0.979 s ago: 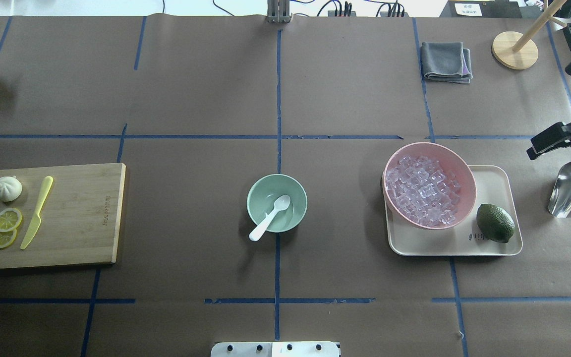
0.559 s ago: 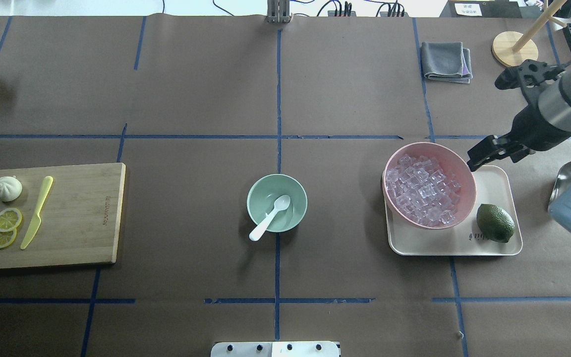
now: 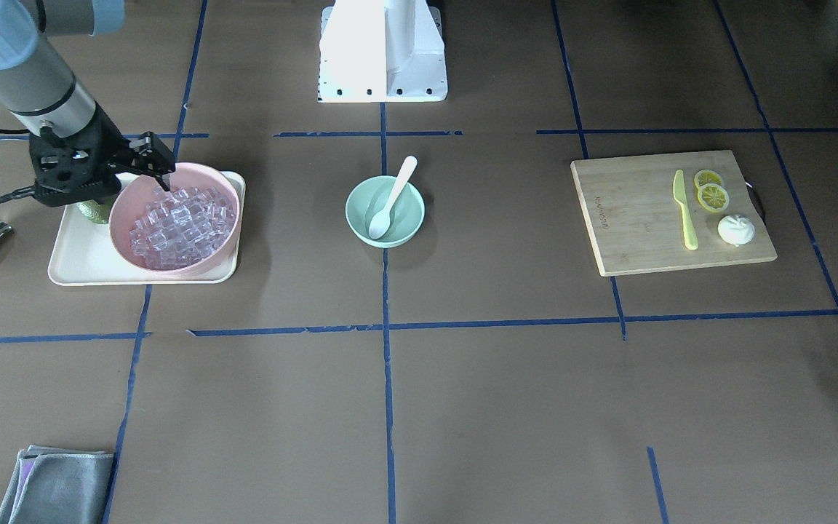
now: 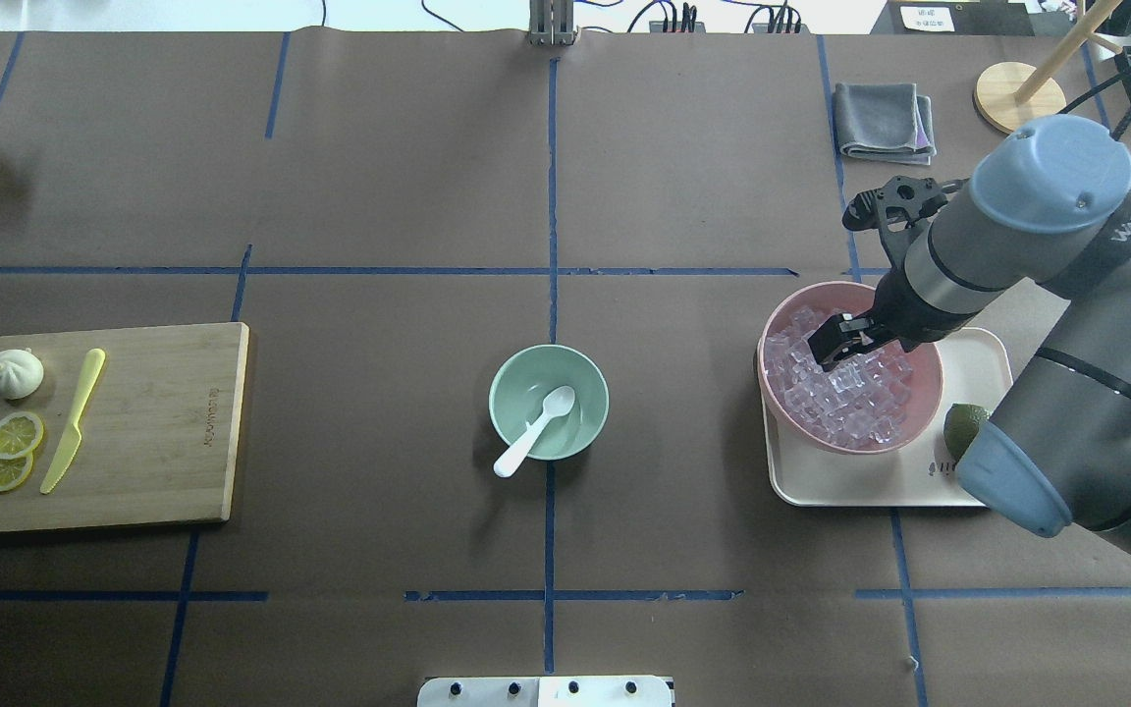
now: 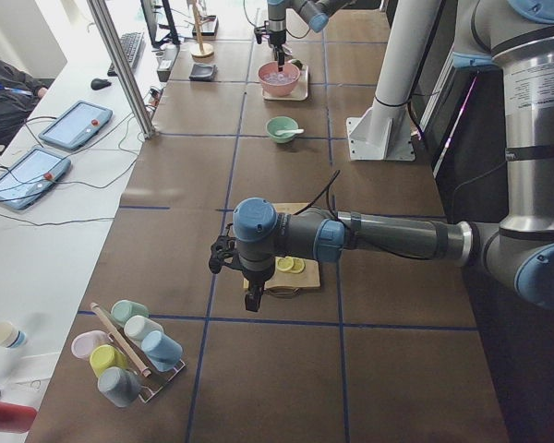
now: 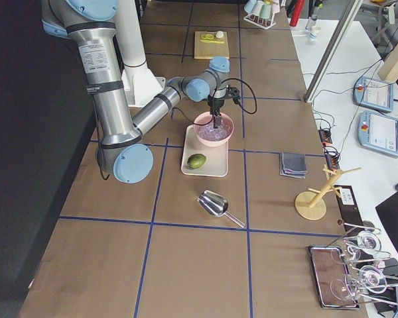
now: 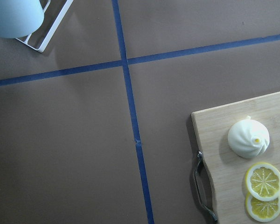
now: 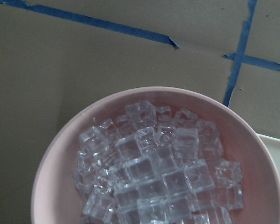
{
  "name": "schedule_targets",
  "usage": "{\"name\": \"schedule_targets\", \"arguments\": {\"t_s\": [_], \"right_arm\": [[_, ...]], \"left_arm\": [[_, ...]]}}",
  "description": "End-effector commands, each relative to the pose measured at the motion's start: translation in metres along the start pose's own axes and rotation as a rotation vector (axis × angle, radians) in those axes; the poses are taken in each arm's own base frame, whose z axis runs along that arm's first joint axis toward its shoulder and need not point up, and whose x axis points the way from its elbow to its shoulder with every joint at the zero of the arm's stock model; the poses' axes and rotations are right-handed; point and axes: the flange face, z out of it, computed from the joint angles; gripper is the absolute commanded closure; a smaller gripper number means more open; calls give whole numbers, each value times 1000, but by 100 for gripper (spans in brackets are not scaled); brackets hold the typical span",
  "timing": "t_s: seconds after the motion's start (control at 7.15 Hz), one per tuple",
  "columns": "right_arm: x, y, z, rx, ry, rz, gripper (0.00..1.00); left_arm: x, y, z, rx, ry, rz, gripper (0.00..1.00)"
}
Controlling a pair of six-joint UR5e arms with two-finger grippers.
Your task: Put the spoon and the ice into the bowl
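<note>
I see the right end effector (image 4: 824, 352) hanging over the ice (image 4: 850, 403) piled in the pink bowl (image 4: 811, 295) on the tray (image 4: 860, 481), its grip, like that of the left end effector (image 5: 251, 302), unreadable to me, while the spoon (image 4: 534, 432) lies scoop-inside the green bowl (image 4: 511, 378), handle past the rim, well apart from tray and cutting board (image 4: 153, 422).

Both arms extended; right pincer (image 4: 823, 350) points down, left pincer (image 5: 251, 299) points down, grip states unclear
</note>
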Motion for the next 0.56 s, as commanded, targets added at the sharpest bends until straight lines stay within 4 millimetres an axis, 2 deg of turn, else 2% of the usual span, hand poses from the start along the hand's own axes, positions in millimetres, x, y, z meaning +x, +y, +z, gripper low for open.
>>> {"name": "schedule_targets", "arguments": {"t_s": [0.0, 0.28, 0.42], "right_arm": [[-8, -1, 25, 29, -43, 4, 6], [-1, 3, 27, 22, -35, 11, 15], [0, 3, 28, 21, -34, 10, 25]], "left_arm": [[0, 1, 0, 0, 0, 0, 0], [0, 1, 0, 0, 0, 0, 0], [-1, 2, 1, -1, 0, 0, 0]]}}
